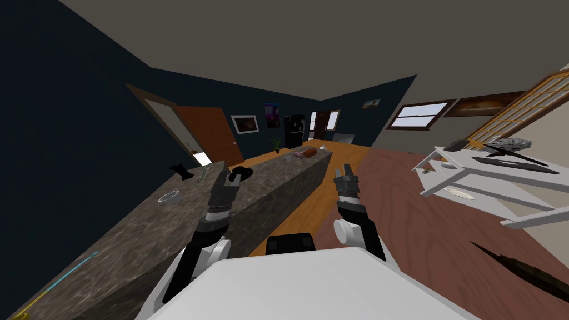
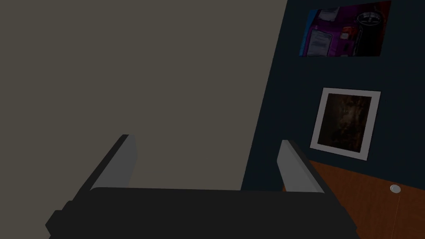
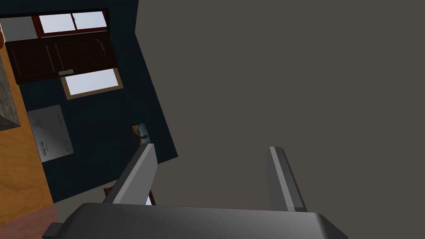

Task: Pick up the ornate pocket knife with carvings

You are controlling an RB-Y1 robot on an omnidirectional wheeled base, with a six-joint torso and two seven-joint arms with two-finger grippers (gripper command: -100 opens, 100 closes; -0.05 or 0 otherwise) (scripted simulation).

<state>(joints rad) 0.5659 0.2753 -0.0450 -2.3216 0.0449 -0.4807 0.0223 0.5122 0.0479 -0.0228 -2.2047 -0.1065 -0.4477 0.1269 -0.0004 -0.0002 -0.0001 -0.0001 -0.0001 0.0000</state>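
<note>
On the long speckled stone counter (image 1: 133, 233) to my left lies a slim pale object (image 1: 203, 174) that may be the pocket knife; I cannot make out any carvings. My left gripper (image 1: 232, 176) is raised over the counter's edge, just right of that object, and it is open and empty in the left wrist view (image 2: 207, 141). My right gripper (image 1: 345, 172) is held up over the floor beside the counter's end. It is also open with nothing between its fingers (image 3: 212, 148).
Also on the counter are a black figure (image 1: 180, 171), a black round thing (image 1: 243, 171), a pale bowl (image 1: 169, 196) and small items (image 1: 303, 153) at the far end. A white two-level table (image 1: 444, 180) with dark objects and a plate (image 1: 460, 193) stands right.
</note>
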